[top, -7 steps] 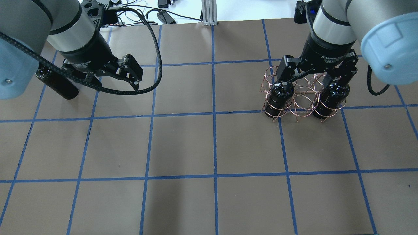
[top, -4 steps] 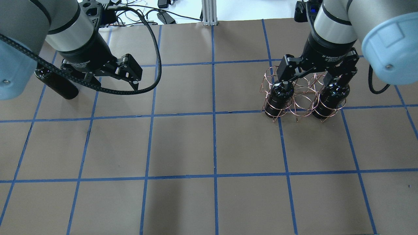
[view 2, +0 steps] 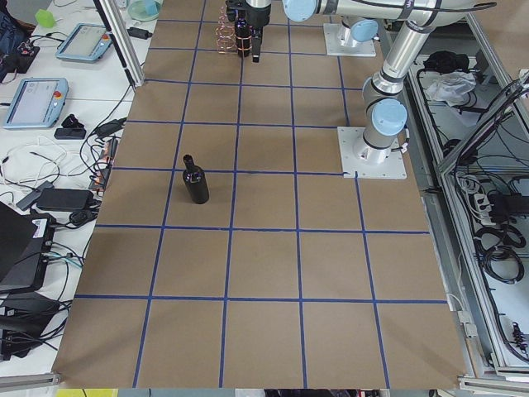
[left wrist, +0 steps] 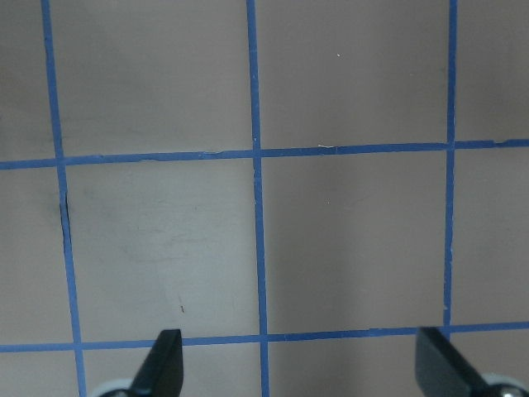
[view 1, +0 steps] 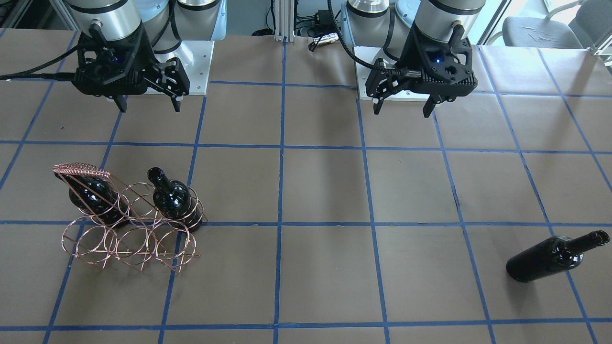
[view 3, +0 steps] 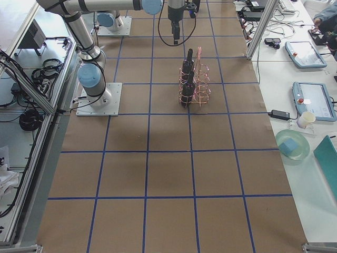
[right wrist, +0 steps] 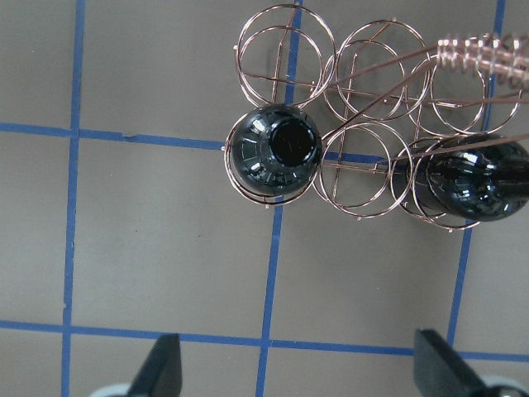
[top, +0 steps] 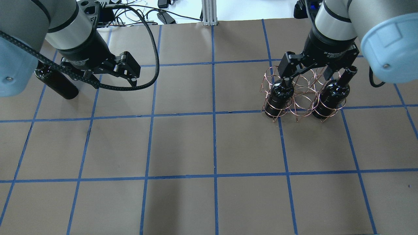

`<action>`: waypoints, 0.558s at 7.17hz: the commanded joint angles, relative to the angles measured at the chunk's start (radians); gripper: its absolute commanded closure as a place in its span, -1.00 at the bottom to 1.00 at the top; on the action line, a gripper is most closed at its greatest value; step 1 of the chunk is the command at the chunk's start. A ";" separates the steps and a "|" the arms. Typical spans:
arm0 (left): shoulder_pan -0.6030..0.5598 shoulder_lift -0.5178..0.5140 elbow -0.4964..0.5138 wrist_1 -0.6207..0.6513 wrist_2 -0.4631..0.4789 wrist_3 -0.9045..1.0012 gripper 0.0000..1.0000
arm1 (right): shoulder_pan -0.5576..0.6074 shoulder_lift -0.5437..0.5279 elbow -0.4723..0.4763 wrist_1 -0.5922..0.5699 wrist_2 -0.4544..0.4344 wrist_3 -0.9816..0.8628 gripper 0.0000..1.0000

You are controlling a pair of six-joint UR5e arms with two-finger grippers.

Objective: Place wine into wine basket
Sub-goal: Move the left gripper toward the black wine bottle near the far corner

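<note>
Right pincer [view 1: 149, 106] hangs wide open and empty above the tabletop [view 1: 325, 191]. Just ahead of and below it stands the wine basket [view 1: 79, 169]. One wine bottle [view 1: 174, 200] and a second bottle [view 1: 93, 198] stand upright in the end rings of the row nearer it. Left pincer [view 1: 401, 110] also gapes empty. A third bottle [view 1: 545, 260] stands upright well ahead, off to its left.

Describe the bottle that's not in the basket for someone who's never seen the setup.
Go to the table's end on the robot's left, opposite the wine basket. A black bottle stands alone there, out past the left gripper; the other two bottles sit inside the basket's wire rings.
</note>
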 commanded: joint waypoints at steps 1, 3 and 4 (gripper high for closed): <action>0.043 -0.007 0.004 0.000 0.000 0.017 -1.00 | -0.004 0.033 -0.008 -0.037 0.002 -0.009 -1.00; 0.128 -0.005 0.005 -0.004 0.000 0.030 -1.00 | -0.007 -0.019 -0.010 -0.026 0.015 -0.013 -1.00; 0.149 -0.005 0.003 -0.001 0.009 0.030 -1.00 | -0.005 -0.053 -0.010 -0.014 0.009 -0.013 -1.00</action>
